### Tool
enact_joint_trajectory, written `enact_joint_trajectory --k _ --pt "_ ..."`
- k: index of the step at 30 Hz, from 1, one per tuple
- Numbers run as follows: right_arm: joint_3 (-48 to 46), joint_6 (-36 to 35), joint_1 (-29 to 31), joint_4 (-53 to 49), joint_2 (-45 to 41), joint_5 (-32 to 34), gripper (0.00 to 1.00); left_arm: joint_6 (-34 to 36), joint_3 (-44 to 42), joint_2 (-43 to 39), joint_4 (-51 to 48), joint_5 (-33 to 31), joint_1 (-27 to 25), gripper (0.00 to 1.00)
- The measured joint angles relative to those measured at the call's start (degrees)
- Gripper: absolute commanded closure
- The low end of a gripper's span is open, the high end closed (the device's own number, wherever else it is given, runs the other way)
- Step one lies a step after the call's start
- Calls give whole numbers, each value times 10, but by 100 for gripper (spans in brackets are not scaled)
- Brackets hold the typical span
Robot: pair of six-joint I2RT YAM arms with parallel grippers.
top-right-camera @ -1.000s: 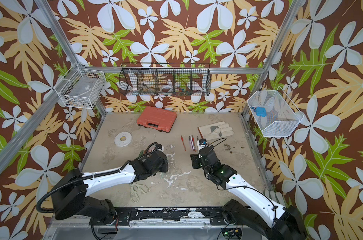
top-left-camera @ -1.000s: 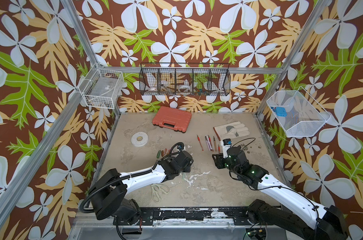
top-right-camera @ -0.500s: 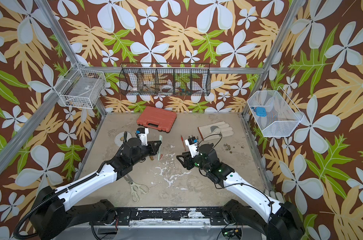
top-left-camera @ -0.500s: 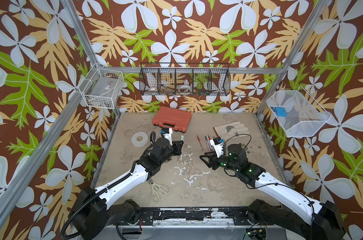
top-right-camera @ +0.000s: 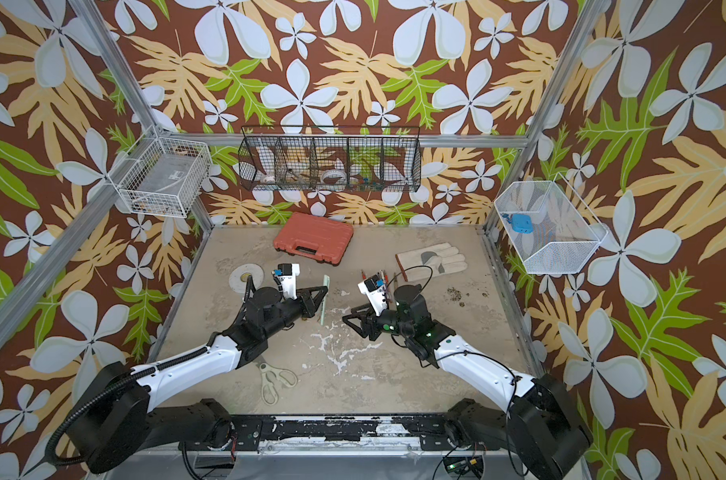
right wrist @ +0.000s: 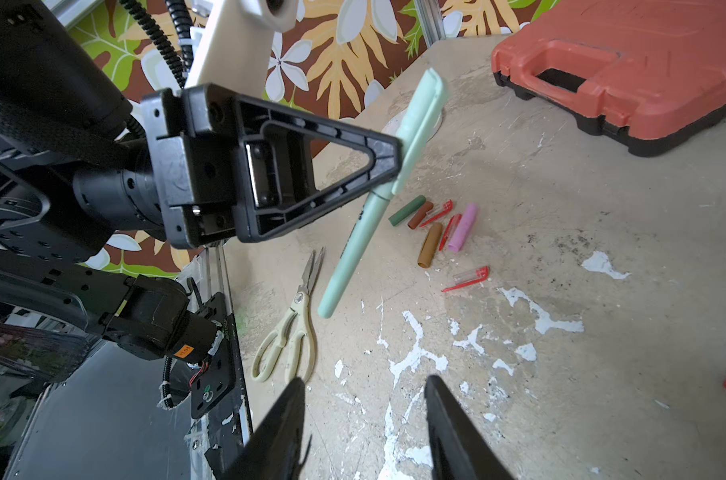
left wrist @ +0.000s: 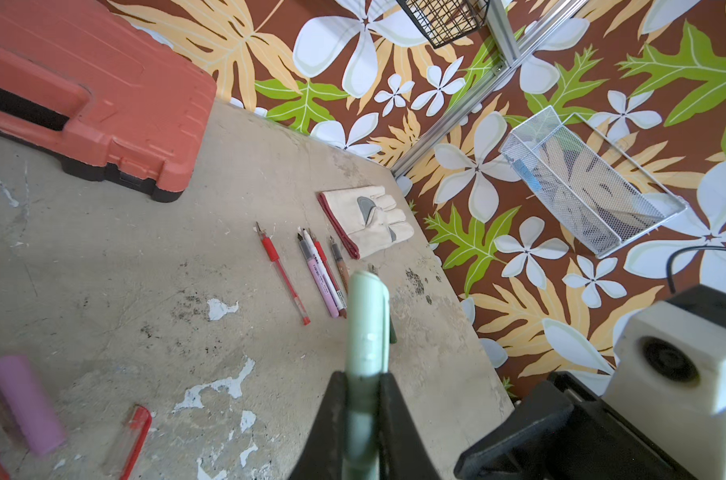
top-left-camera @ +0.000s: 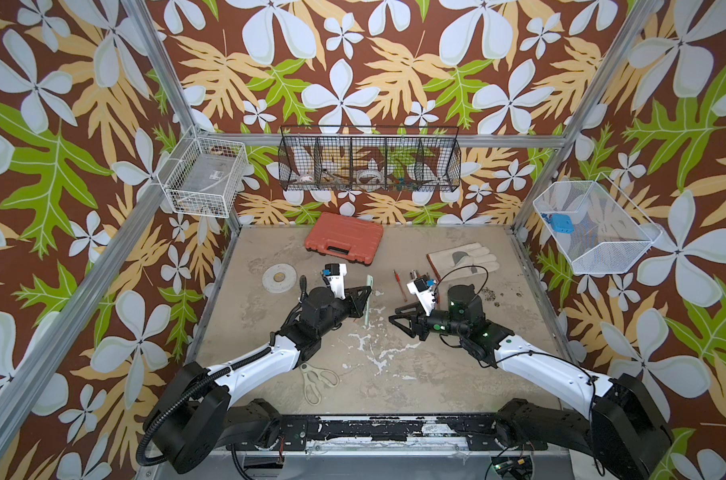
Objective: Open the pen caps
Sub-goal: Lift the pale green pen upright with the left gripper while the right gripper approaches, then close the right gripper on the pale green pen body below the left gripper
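The left end effector [left wrist: 363, 386] was pinched tight on the pale green pen [right wrist: 353, 249], holding it clear of the counter [right wrist: 561, 249] with the barrel hanging down. The grip sat near where the pale green cap [right wrist: 421, 112] met the barrel. Whether it lay on the cap's lower end or on the seam itself could not be told. That hold seemingly left the barrel's free length exposed for the other arm.

The right end effector [right wrist: 363, 415] faced the pen with its fingers spread and nothing between them, well short of it, apparently lined up to take the free end and pull.

The pale green cap was still on. Loose caps [right wrist: 432, 226] in dark green, brown, red, pink and gold lay bunched on the counter below the pen, beside the scissors [right wrist: 286, 345]. The uncapped pens [left wrist: 311, 266] lay in a row beside the work glove [left wrist: 369, 224], probably to keep finished pens apart.
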Motion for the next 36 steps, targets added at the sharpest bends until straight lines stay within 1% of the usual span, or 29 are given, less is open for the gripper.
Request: enact_joint_trajectory --k 8,14,21,24,27,31,34,36 --pt "-31 26 -5 53 -15 -10 53 -3 -16 -10 46 36 0 95" --pt "-40 47 -5 94 -10 -16 53 -11 -20 8 77 68 0 95" --pt "-52 79 -5 166 45 -65 52 -26 -21 45 129 132 -4 97" --pt "-62 92 -3 198 52 -79 51 -26 -20 45 145 147 -17 97" --pt "-69 104 5 228 50 -88 52 -23 -19 42 152 149 -31 97" --pt "-70 106 14 253 51 -92 57 -21 -20 42 166 149 -45 98" --pt "-73 108 16 271 52 -94 70 -22 -21 42 176 148 -53 98" --pt "-77 118 17 282 54 -101 72 -23 -26 41 183 146 -57 98"
